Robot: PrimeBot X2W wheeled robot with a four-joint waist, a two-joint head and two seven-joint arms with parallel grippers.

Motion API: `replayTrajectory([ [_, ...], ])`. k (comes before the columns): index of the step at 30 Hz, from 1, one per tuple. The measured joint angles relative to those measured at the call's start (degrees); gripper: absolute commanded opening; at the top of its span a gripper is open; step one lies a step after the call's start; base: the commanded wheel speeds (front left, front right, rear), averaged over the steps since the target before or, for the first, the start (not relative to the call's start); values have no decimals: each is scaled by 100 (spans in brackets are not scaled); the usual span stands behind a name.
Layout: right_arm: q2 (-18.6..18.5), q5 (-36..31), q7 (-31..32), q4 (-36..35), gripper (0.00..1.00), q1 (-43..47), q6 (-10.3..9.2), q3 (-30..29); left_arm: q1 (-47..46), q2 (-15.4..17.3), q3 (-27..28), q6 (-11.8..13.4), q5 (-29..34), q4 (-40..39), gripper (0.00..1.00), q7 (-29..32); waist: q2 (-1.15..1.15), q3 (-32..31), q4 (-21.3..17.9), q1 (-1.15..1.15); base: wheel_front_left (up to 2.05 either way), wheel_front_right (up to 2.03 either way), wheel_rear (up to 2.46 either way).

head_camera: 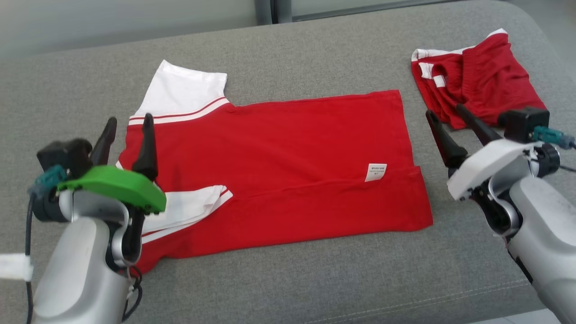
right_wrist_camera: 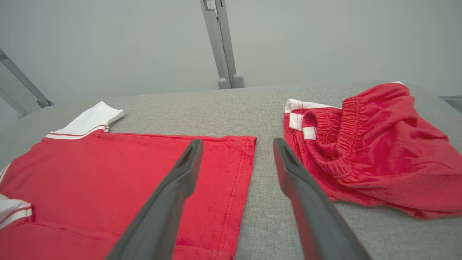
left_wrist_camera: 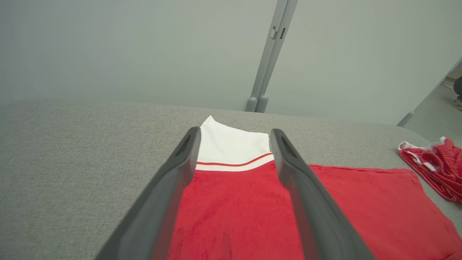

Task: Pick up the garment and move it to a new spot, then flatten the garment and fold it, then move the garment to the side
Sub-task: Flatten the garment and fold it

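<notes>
The garment [head_camera: 288,148] is a red T-shirt with white sleeves, lying sideways on the grey cushion with its near long edge folded up over the body; a white label shows near the hem. My left gripper [head_camera: 129,124] hovers open over the shirt's shoulder end, nothing between its fingers. In the left wrist view the garment [left_wrist_camera: 234,202] lies under the open left gripper [left_wrist_camera: 234,135], with the far white sleeve ahead. My right gripper [head_camera: 445,111] is open just past the hem. The right wrist view has the right gripper [right_wrist_camera: 238,143] over bare cushion beside the garment's [right_wrist_camera: 119,169] hem.
Crumpled red shorts [head_camera: 477,81] with white stripes lie at the far right of the cushion [head_camera: 315,279], close to my right gripper; the right wrist view shows the shorts [right_wrist_camera: 375,151] too. A pale wall and a grey upright post [left_wrist_camera: 269,57] stand behind the cushion.
</notes>
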Motion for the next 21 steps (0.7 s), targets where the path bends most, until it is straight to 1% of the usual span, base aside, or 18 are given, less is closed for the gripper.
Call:
replayTrajectory([
  [6, 18, -164, 345, -242, 100, -753, 62, 215, -1102, 5, -114, 48, 134, 419, 100, 617, 0, 381, -40, 0, 0, 0, 0],
  [11, 96, -321, 620, -387, 100, -1119, 152, 421, -1793, 20, -204, 56, 244, 840, 100, 1093, 0, 750, -91, 0, 0, 0, 0],
  [14, 172, -383, 732, -485, 100, -1363, 158, 487, -2154, 114, -205, 76, 410, 1026, 100, 1284, 0, 980, -138, 0, 0, 0, 0],
  [21, 231, -555, 880, -649, 100, -1932, 244, 651, -2878, 336, -157, 105, 608, 1457, 100, 1597, 0, 1515, -290, 1, 0, 0, 0],
])
